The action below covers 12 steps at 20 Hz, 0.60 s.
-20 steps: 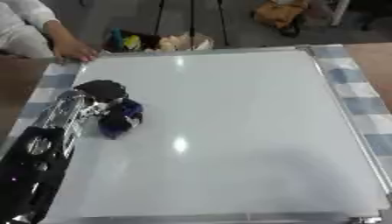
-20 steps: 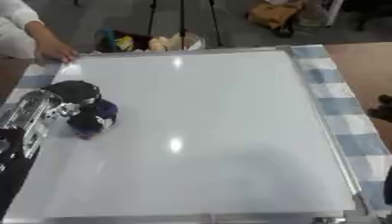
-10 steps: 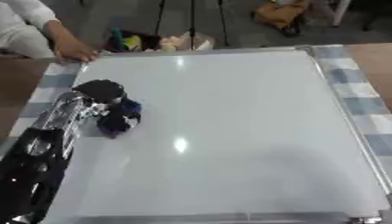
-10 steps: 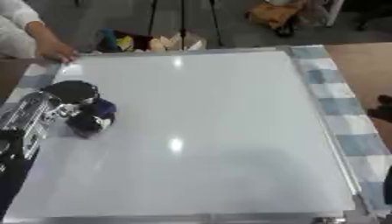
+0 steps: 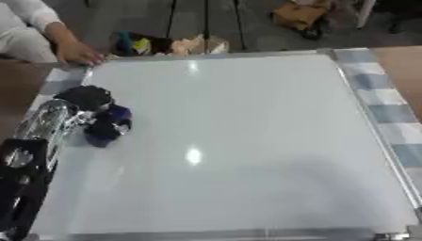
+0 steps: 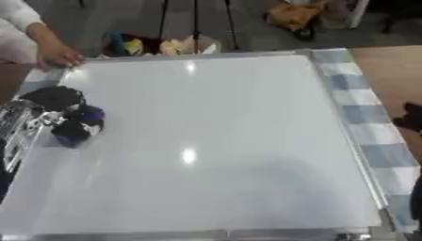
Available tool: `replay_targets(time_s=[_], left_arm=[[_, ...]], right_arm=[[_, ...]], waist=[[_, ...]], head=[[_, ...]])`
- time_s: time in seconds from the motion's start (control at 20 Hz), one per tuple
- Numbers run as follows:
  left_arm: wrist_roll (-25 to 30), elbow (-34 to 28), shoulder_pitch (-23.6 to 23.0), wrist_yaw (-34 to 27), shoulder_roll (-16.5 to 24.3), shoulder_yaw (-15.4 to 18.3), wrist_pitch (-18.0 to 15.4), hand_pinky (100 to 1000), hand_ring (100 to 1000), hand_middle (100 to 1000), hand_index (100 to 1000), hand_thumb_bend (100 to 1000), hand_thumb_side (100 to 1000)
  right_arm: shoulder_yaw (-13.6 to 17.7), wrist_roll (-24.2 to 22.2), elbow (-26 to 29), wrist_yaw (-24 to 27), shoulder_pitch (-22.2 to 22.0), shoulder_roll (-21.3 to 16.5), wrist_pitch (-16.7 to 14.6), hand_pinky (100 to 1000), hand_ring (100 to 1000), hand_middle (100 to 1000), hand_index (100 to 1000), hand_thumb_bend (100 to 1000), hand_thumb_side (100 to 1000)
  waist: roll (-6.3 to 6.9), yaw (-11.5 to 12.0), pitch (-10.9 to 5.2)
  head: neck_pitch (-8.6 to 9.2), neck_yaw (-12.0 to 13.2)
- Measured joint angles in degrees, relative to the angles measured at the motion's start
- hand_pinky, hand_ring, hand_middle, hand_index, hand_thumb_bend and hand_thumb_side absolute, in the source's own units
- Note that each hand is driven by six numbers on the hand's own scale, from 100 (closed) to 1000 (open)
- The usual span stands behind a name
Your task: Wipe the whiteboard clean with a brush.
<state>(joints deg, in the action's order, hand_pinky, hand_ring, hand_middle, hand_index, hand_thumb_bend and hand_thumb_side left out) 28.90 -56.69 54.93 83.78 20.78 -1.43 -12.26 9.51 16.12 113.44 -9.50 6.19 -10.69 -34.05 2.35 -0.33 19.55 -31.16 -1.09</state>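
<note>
Left hand: black hand [image 5: 85, 100] at the left middle of the frame, fingers curled round a dark blue brush [image 5: 108, 126].
Left arm: silver forearm [image 5: 45, 126] rises from the lower left corner, with black housing below it.
Brush: sits on the whiteboard's left part, close to the left rim, gripped by the left hand; its underside touches the board.
Whiteboard: large white board [image 5: 247, 136] with a silver frame fills most of the frame; its surface reads blank, with two bright light reflections, one near the top edge and one near the centre.
Tablecloth: blue-and-white checked cloth [image 6: 362, 113] shows along the board's right side and at the upper left corner.
Right hand: only a dark shape [image 6: 409, 117] at the right edge of the right eye view; whether its fingers are straight or curled cannot be told.
Person: a hand [image 5: 78, 52] in a white sleeve rests on the board's upper left corner.
Floor beyond: coloured items [image 5: 169, 44] lie just past the top rim, at the upper middle of the frame.
</note>
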Motion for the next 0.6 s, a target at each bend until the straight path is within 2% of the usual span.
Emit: replay_targets(time_s=[0.6], left_arm=[[-1.59, 2.46, -0.06, 0.18, 1.90, 1.64, 1.53, 345, 476, 335, 384, 100, 778]], right_arm=[[-0.01, 0.04, 0.00, -0.05, -0.12, 0.33, -0.19, 642, 753, 580, 801, 100, 772]], waist=[[-0.04, -0.09, 0.01]], head=[[0.04, 0.00]])
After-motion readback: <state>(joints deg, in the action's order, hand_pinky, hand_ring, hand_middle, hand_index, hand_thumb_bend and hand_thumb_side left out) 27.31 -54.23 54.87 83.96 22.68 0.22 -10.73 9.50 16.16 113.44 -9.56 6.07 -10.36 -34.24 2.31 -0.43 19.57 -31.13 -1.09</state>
